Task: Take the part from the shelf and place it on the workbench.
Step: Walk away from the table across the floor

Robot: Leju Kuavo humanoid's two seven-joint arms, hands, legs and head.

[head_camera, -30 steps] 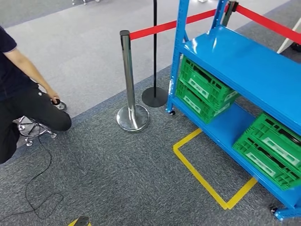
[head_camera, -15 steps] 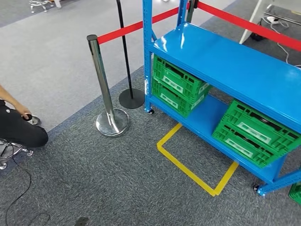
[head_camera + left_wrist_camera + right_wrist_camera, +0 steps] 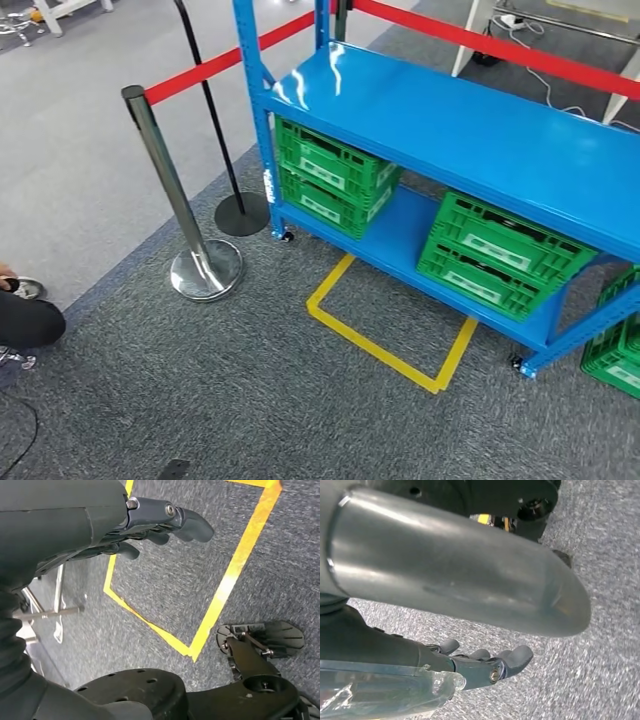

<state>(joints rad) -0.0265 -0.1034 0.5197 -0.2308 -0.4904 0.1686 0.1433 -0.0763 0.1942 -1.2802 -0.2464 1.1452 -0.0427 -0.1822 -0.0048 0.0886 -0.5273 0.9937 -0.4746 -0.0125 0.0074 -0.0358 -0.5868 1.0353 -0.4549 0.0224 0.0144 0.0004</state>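
Observation:
A blue two-level shelf (image 3: 468,130) stands ahead in the head view, its top board bare. On its lower board sit two stacks of green crates, one at the left (image 3: 332,175) and one at the right (image 3: 498,250); something dark lies inside them, too hidden to tell. My left hand (image 3: 151,527) hangs over the carpet with fingers stretched out and holds nothing. My right hand (image 3: 486,662) also hangs low beside my arm, fingers extended, with nothing in it.
A yellow tape rectangle (image 3: 377,345) marks the carpet in front of the shelf. A chrome stanchion (image 3: 192,250) and a black one (image 3: 241,212) carry a red belt (image 3: 219,62) at the left. More green crates (image 3: 615,345) sit on the floor at the right. A person (image 3: 23,320) crouches at the far left.
The camera has swung to the right: the whole scene slid left, the shelf now fills the middle, and the person has slipped almost out at the left edge.

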